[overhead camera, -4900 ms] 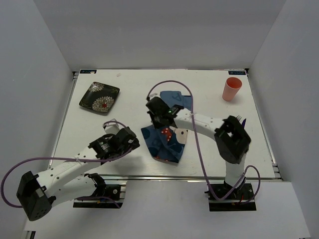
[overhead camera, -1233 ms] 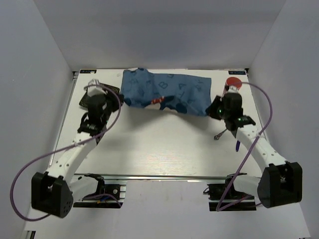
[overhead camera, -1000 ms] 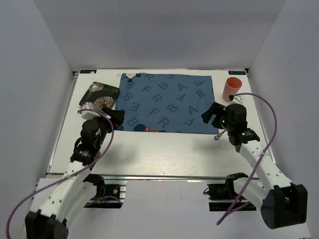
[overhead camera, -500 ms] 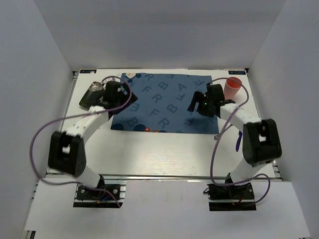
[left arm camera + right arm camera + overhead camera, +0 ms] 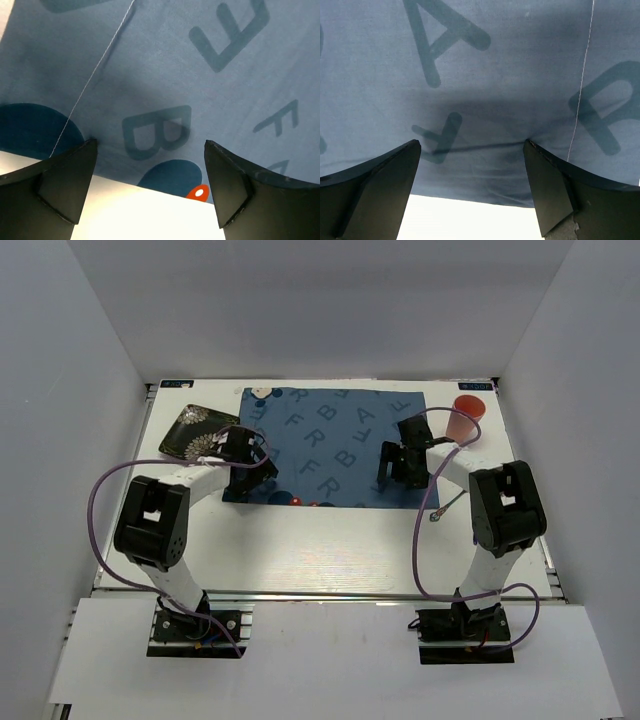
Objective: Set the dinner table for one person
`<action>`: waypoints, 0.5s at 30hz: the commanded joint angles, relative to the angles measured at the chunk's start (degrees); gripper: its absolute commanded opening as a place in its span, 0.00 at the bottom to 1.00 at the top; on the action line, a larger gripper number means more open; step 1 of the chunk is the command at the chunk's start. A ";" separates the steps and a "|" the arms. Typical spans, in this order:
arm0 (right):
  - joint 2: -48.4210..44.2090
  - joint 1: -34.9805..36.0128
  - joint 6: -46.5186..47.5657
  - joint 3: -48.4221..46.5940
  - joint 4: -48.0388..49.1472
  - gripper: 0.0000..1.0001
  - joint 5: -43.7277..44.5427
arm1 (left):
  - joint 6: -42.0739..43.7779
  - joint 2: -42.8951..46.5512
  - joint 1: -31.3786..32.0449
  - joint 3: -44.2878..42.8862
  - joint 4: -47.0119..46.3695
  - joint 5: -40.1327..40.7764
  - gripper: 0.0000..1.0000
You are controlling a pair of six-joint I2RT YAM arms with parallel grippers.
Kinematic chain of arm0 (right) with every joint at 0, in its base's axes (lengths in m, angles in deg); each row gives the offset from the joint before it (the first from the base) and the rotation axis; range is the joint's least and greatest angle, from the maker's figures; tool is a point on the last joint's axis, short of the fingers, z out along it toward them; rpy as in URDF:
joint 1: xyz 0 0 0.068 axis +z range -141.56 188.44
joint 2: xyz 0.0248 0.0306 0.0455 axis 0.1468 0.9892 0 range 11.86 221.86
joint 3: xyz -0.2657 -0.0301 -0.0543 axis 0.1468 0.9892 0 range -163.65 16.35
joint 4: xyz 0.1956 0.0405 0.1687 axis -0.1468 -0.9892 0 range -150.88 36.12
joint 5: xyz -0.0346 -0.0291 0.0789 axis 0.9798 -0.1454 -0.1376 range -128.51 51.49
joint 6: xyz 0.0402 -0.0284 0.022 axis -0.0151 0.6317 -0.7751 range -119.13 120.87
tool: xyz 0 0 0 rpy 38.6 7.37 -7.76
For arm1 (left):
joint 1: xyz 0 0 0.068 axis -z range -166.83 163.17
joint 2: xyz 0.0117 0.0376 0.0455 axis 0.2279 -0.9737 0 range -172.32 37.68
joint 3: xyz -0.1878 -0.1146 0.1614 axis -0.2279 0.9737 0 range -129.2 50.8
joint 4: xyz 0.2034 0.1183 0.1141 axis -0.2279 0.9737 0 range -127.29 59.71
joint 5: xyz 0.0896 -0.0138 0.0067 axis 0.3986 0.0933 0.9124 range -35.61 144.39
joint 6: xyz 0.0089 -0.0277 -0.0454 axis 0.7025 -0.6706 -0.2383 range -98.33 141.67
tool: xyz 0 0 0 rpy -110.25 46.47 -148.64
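The dinner table (image 5: 320,550) is a white tabletop with a blue letter-printed cloth mat (image 5: 330,440) spread flat across its far half. My left gripper (image 5: 250,465) stands open over the mat's near left corner. In the left wrist view the left gripper (image 5: 150,145) has its wide-apart fingertips (image 5: 85,150) down at the mat (image 5: 165,75) just inside its near edge. My right gripper (image 5: 400,465) is open over the mat's right part. In the right wrist view the right gripper (image 5: 472,144) has a shallow crease in the mat (image 5: 485,75) between its tips. Neither gripper holds anything.
A dark flower-patterned square plate (image 5: 192,430) lies at the far left beside the mat. A salmon-pink cup (image 5: 465,416) stands at the far right. A metal utensil (image 5: 448,506) lies right of the mat. A metal rail (image 5: 320,593) runs along the near edge.
A second ago both arms were drawn back near the mat's near corners. They have since reached in over the flat mat, and both grippers now sit low on it, still open.
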 commanded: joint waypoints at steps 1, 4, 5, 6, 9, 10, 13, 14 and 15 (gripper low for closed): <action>2.69 0.24 1.53 -0.60 -1.88 0.89 2.05 | -2.11 1.11 0.38 6.21 -0.44 0.28 0.98; 3.57 0.33 1.71 0.02 -1.27 0.89 1.61 | -2.81 2.51 0.91 10.60 -3.43 0.45 0.98; 3.74 0.41 1.71 0.19 -1.17 0.89 1.61 | -2.90 3.04 0.91 11.14 -3.61 0.45 0.98; 3.66 0.50 1.54 0.63 -1.00 0.89 1.61 | -3.08 3.31 0.91 11.58 -3.26 0.54 0.98; 2.61 0.68 0.92 1.95 -0.30 0.89 2.05 | -3.08 4.97 0.91 12.90 -3.17 1.50 0.98; 2.34 0.68 0.83 2.21 0.14 0.89 2.05 | -2.91 5.76 0.91 12.99 -2.65 1.94 0.98; 2.51 0.59 0.83 1.60 -0.64 0.89 2.57 | -2.73 6.73 0.91 12.64 -2.03 2.03 0.98; 2.43 0.59 0.83 1.51 -0.65 0.89 2.58 | -2.73 7.17 0.91 12.47 -1.68 2.21 0.98; 2.34 0.59 0.74 1.51 -0.47 0.89 2.58 | -2.73 7.26 0.91 12.21 -1.33 2.21 0.98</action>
